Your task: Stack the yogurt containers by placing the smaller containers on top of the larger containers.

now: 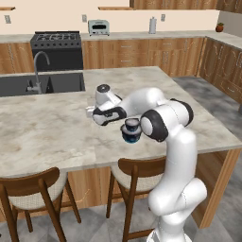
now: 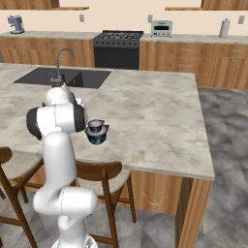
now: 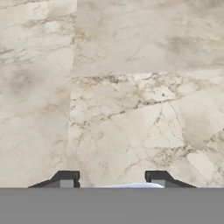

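The narrower dark blue tub [image 1: 131, 125] sits on top of the widest tub [image 1: 131, 137], near the front edge of the marble island [image 1: 42, 127]. The gripper [image 3: 112, 180] hangs over bare marble, a pale sliver between its fingertips [image 3: 65, 178]; can't tell if it's gripped.

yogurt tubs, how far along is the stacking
Done: the narrower dark tub already sits on the widest tub near the counter's front edge. In hand: a pale light-blue sliver, probably the tiny cup, shows between the gripper fingertips. Left: setting that cup on the stack.
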Robot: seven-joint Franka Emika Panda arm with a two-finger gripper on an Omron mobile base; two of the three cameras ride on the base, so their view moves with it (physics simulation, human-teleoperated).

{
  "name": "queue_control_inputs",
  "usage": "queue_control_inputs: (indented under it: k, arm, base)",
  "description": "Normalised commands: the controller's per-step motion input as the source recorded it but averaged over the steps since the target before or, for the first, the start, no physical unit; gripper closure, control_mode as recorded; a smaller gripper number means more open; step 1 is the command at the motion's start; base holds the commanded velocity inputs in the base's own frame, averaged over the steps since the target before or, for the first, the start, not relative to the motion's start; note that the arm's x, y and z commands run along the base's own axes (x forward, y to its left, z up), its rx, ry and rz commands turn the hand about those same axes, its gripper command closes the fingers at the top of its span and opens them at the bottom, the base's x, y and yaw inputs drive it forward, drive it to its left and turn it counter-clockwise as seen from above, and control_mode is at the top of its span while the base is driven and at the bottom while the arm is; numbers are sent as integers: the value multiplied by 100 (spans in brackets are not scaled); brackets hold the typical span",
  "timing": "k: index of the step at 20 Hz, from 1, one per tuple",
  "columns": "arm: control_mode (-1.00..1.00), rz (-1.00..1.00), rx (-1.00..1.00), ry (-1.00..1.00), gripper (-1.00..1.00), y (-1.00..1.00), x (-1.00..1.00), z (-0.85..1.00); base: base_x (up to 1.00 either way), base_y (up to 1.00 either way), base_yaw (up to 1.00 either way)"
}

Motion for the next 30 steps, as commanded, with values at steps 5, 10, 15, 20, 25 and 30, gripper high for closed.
queue_control_inputs:
  k: [5, 10, 15, 20, 25, 30]
  arm:
    - [-100, -2, -3, 0, 100, -18, -9, 49]
    - [-100, -3, -2, 0, 100, -38, -12, 38]
    - [-100, -4, 0, 0, 100, -52, -16, 35]
    - [-100, -5, 0, 0, 100, -56, -20, 26]
    - [-100, -3, 4, 0, 100, -48, -17, 8]
    - [-100, 0, 9, 0, 100, -29, -6, 0]
  base:
    - [0, 0, 0]
    - [0, 0, 0]
    - [0, 0, 0]
    - [0, 0, 0]
    - [0, 0, 0]
    - [0, 0, 0]
